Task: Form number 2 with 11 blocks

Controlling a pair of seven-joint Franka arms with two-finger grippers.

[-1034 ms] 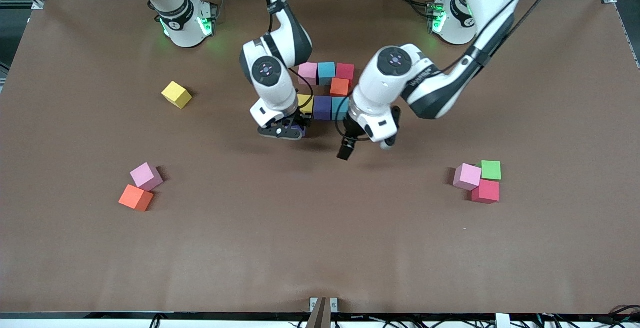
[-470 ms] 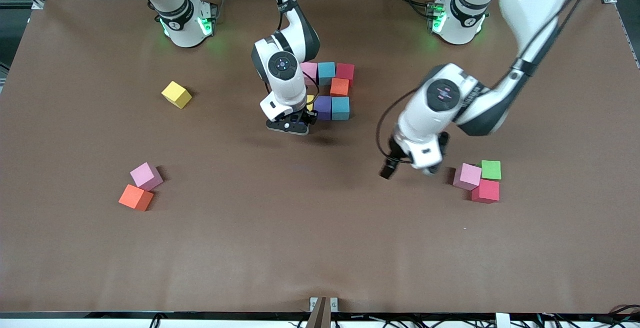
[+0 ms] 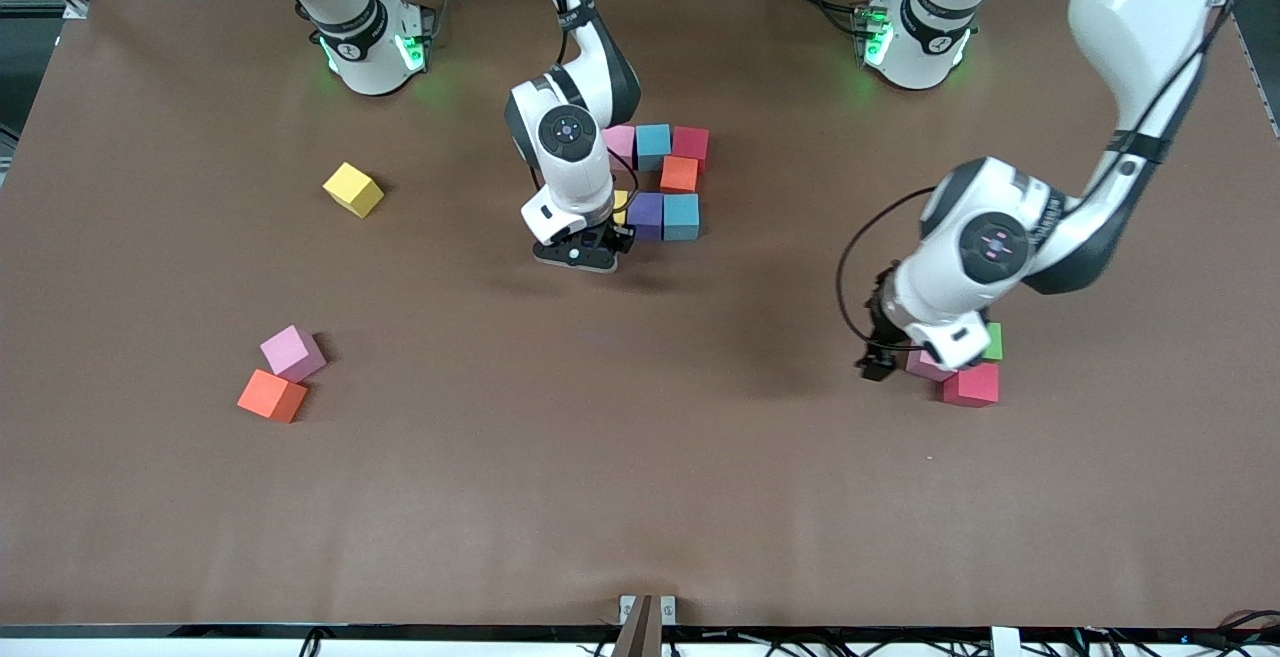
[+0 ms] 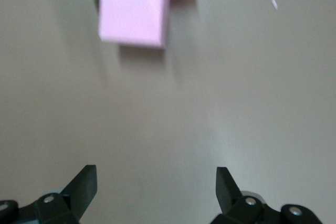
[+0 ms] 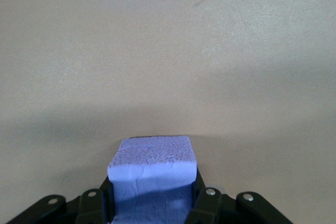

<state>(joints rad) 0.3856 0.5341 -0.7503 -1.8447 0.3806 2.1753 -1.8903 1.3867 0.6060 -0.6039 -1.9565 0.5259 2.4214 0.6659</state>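
Observation:
My right gripper [image 3: 588, 249] is shut on a purple block [image 5: 152, 167], low over the table right beside the laid blocks. Those are pink [image 3: 618, 142], blue [image 3: 653, 144] and red [image 3: 690, 144] in a row, orange [image 3: 679, 174] under the red one, then yellow [image 3: 620, 203] half hidden by my right hand, purple [image 3: 646, 215] and blue [image 3: 681, 216]. My left gripper [image 3: 878, 359] is open and empty [image 4: 156, 182], high over the table beside a pink block [image 4: 134, 10] that touches a red block [image 3: 970, 384].
A green cube [image 3: 992, 341] sits against the pink and red blocks near the left arm's end. Toward the right arm's end lie a loose yellow block [image 3: 353, 189], a pink block [image 3: 292, 352] and an orange block [image 3: 272, 396].
My left arm has swung away from the laid blocks to the pink, green and red group. My right gripper has shifted slightly toward the yellow laid block, still holding the purple block.

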